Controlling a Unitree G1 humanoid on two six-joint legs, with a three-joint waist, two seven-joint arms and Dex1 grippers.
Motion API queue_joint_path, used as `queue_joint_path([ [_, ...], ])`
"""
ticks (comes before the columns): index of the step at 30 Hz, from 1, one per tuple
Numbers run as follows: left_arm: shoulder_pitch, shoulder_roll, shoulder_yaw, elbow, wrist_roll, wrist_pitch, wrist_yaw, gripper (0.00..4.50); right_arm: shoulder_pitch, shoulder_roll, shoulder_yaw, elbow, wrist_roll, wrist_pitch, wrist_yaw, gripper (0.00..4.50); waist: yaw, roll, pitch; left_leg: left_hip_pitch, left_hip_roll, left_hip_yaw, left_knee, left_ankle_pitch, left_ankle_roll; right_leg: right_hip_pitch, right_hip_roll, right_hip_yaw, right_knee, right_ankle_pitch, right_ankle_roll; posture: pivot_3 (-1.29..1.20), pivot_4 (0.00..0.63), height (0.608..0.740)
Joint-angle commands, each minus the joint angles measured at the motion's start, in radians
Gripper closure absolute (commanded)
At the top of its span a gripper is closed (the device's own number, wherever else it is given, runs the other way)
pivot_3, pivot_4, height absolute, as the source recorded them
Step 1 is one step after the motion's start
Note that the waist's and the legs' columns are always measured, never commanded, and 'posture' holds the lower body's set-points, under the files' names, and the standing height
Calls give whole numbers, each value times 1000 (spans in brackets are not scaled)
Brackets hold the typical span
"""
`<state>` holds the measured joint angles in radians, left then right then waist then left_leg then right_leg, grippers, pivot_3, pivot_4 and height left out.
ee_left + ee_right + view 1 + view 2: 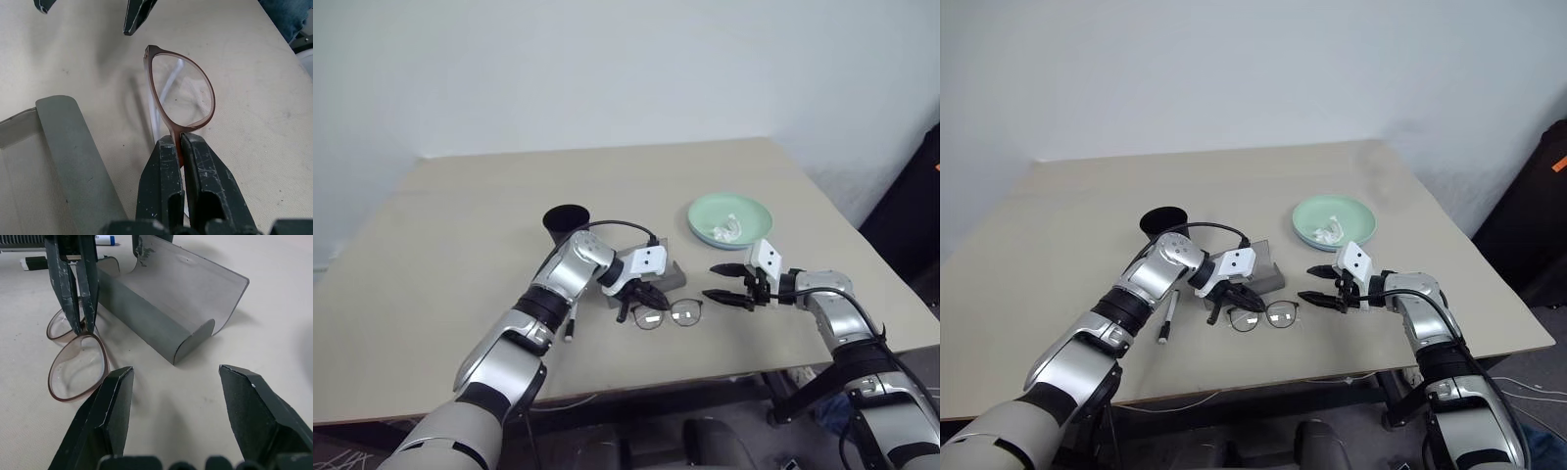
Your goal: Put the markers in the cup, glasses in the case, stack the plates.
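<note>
Both pincers (640,303) (726,284) flank glasses (669,314) near table edge (724,367).

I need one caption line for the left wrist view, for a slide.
Left gripper shut on the bridge of the glasses, beside the open grey case on the table.

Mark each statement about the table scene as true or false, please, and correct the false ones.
1. The left gripper is shut on the glasses. True.
2. The case is closed. False: its lid stands open.
3. The right gripper holds a marker. False: its fingers are open and hold nothing.
4. A marker lies on the table. True.
5. The green plate sits beside the cup. False: it lies well apart, nearer the right gripper.
</note>
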<state>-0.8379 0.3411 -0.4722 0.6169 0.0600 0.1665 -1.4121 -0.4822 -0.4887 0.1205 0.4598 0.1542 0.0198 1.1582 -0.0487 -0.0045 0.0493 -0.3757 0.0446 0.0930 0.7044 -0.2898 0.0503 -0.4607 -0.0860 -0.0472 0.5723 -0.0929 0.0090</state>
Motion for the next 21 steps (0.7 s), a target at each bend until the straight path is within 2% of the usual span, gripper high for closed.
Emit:
queue_joint_path([
  [1, -12, 10, 23, -22, -10, -1, -7, 4472, -34, -7, -11, -9, 2, -23, -3, 1481, 0, 0, 0, 0, 0, 0, 0, 0, 0, 0, 0, 0, 0, 0, 0, 0, 0, 733],
  [11, -90, -2, 133, -79, -105, 63, 6, 4472, -40, -10, -11, 9, 0, -29, -4, 1481, 0, -1, 0, -1, -1, 0, 0, 0, 0, 0, 0, 1, 0, 0, 0, 0, 0, 733],
  [21, -215, 29, 167, 91, -34, -61, 134, 4472, -41, -12, -9, 19, 8, -30, 10, 1481, -1, -1, 1, 0, -1, 0, 0, 0, 0, 0, 1, 2, 0, 0, 0, 0, 0, 733],
])
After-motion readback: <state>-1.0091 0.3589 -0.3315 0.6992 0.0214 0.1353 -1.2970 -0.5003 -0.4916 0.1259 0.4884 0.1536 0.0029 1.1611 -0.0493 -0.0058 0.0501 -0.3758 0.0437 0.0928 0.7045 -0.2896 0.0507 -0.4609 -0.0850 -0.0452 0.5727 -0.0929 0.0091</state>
